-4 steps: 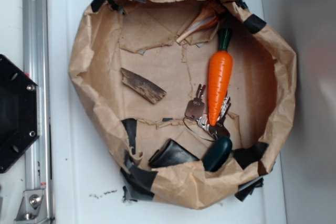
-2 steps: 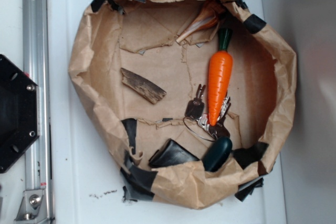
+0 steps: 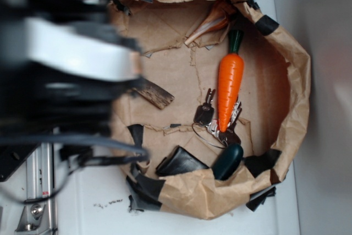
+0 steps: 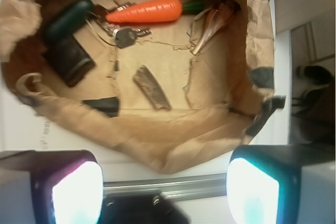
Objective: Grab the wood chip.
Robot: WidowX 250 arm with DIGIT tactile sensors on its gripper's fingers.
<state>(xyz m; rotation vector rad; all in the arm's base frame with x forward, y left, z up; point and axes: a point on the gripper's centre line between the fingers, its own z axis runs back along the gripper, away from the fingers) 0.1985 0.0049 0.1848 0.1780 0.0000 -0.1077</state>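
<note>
Looking at the wrist view, you've got the gripper spread wide, fingers far apart and empty, touching nothing. Since 0.4 s ago the arm has swung into the exterior view from the left as a heavy blur, covering the bag's left side. The chip lies flat on the bag floor, ahead of the gripper and roughly between its fingers, well apart from them, left of the carrot and keys.

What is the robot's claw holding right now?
Nothing. The gripper is open, its fingers wide apart and empty, outside the paper bag. The wood chip lies untouched inside.
</note>
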